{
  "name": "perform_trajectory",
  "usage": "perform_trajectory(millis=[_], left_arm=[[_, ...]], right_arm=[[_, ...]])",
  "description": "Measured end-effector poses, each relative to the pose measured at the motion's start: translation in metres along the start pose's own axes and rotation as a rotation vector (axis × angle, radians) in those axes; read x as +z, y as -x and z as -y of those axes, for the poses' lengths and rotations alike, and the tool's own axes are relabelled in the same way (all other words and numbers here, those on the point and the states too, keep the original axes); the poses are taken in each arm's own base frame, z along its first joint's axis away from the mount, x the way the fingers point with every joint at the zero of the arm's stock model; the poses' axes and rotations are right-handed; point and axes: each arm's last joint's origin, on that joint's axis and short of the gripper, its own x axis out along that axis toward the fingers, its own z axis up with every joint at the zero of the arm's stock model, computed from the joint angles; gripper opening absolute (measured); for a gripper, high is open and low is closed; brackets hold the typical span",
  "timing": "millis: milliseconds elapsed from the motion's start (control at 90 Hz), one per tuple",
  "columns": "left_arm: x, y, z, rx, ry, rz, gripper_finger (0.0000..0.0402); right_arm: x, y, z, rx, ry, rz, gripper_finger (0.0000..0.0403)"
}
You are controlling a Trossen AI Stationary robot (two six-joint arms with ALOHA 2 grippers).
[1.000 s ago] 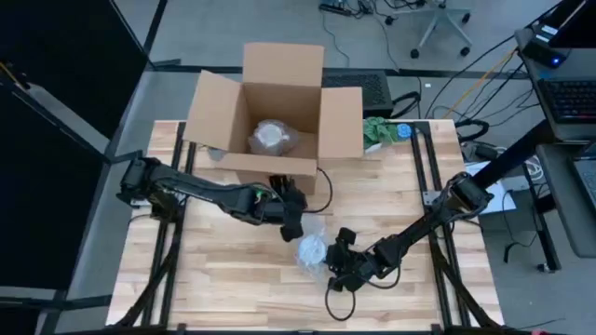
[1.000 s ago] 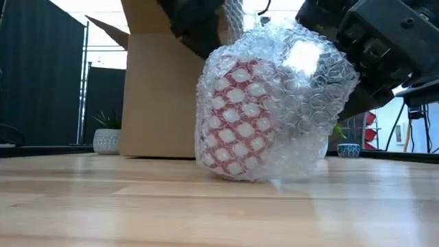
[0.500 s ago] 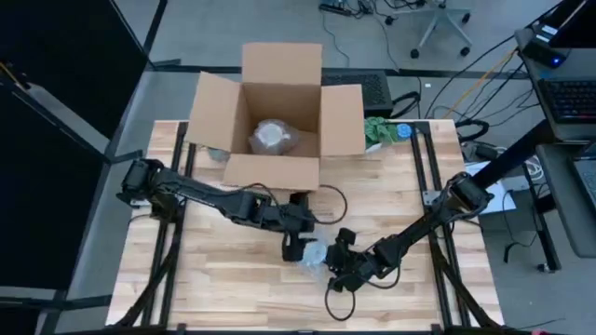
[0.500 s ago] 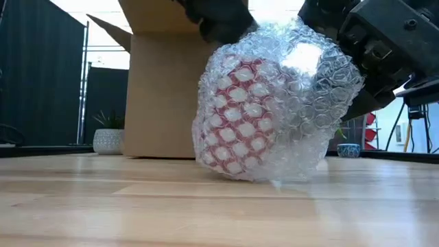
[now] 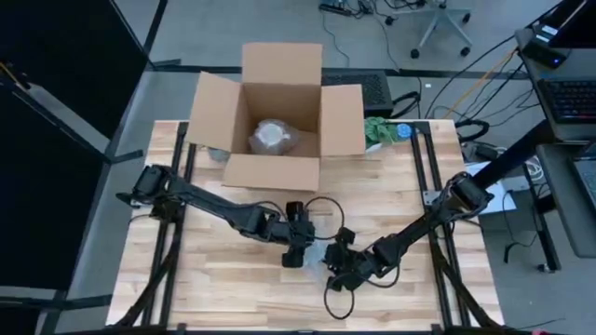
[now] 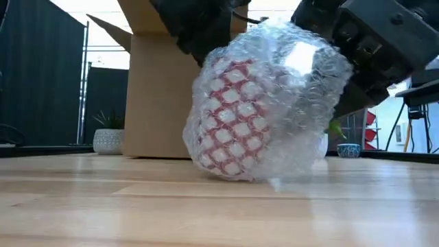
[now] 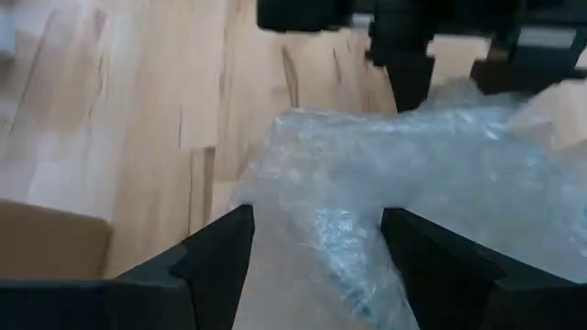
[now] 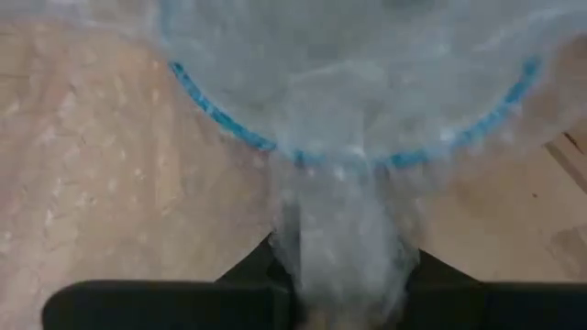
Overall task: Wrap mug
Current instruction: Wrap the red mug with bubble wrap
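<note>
Near the box (image 5: 277, 121), on its desk-front side, the wrapped mug (image 6: 264, 106) rested on the desk (image 5: 223, 279). The right claw (image 8: 344, 293) pinched a twist of wrap (image 8: 344, 238). The left claw (image 7: 312, 247) was spread over the bundle. Risk: if the right claw's pinch slips, the wrap could unwind; left-claw pressure could roll the mug.

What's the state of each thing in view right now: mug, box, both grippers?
Mug: covered in bubble wrap, lying on the table, wrap not tidy.
Cardboard box: flaps open, upright, a wrapped bundle inside.
Left gripper: open, fingers astride the bubble wrap.
Right gripper: shut on a gathered tail of bubble wrap.
</note>
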Motion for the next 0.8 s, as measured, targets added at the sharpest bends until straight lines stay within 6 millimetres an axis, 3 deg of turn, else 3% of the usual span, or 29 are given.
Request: perform_trajectory(millis=[311, 544, 800], left_arm=[[-0.006, -0.004, -0.003, -0.021, -0.03, -0.058, 0.0238], [-0.007, -0.034, 0.004, -0.025, -0.058, -0.137, 0.0237], [0.0, -0.049, 0.016, -0.063, -0.077, -0.158, 0.0237]], right_arm=[[0.008, 0.001, -0.004, 0.002, 0.062, 0.011, 0.0045], [0.013, -0.002, -0.002, 0.002, 0.059, 0.006, 0.0045], [0.014, -0.003, -0.001, -0.003, 0.058, 0.006, 0.0045]])
